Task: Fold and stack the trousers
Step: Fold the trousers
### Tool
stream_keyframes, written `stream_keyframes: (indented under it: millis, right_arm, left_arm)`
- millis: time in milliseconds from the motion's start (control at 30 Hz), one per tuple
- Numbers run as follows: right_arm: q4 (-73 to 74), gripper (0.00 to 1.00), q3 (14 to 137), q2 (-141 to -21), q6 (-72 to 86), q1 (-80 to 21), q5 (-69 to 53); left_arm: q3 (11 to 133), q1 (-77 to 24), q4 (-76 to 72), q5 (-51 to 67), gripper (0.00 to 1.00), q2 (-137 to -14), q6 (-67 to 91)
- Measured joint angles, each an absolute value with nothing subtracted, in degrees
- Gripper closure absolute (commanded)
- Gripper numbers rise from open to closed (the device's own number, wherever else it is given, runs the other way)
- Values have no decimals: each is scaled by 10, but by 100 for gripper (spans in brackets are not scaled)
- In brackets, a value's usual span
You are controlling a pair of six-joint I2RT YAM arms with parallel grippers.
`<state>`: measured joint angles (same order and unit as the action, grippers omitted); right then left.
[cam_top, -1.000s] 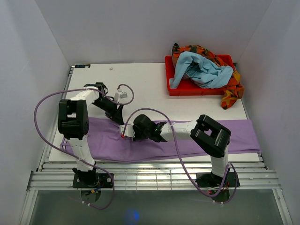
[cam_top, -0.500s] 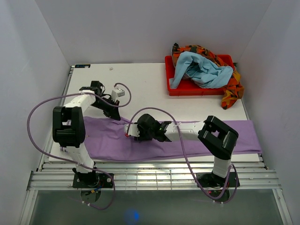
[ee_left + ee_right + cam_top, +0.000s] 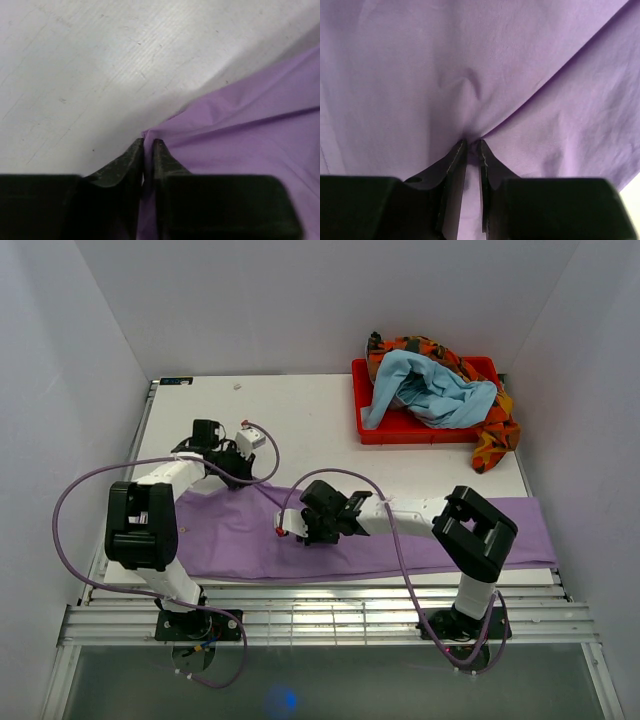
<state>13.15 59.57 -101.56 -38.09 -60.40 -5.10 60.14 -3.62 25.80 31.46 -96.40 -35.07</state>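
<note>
Lilac trousers (image 3: 440, 540) lie spread lengthwise along the near bench (image 3: 300, 410) edge, their right end past the bench's side. Left hand (image 3: 148, 146) sits low at the cloth's far edge, fingers pinched on a peak of it. Right arm reaches leftward over the cloth. Right hand (image 3: 471, 145) is clamped on a mid-cloth fold.

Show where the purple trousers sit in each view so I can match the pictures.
Top external: the trousers span the near side of the table, under both arms.
Left wrist: right and lower part, edge pinched in the left gripper.
Right wrist: nearly the whole frame, a fold pinched in the right gripper.
Shared landmark: the white table past the cloth's far edge, top and left wrist.
</note>
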Motion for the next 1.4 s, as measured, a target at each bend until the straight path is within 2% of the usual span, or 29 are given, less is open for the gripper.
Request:
stream_keyframes:
  millis: [100,233,367,500,633,767,967,1133,1267,1400]
  right_arm:
    - [161,78,623,-1032,-377,-592,-75]
    - [181,72,634,-1037,-365,-579,-93]
    - [203,59,640,-1036,-343,-554,-114]
    - [241,45,639,-1026,-320,-515,-128]
    - [281,44,639,-1005,-304,-472,-132]
    - [306,44,639,-994,-296,-441,-137]
    - [333,46,639,-1001,-289,-391,-137]
    - [324,48,637,-1019,-298,-338,-137]
    - [311,48,628,-1017,-305,-313,-150]
    - [300,43,625,-1014,-311,-304,-159]
  left_arm:
    - [590,-43,202,274,33,-964,-345]
    - [619,-41,159,228,24,-964,-330]
    - [682,-29,174,210,23,-963,-319]
    - [733,1,270,237,24,-948,-317]
    - [715,50,374,275,27,-907,-313]
    - [622,59,428,284,32,-858,-296]
    - [492,82,429,225,36,-884,-280]
    - [524,137,408,183,34,-914,-284]
    - [572,143,398,163,32,-956,-295]
    - [634,140,396,162,27,-1003,-314]
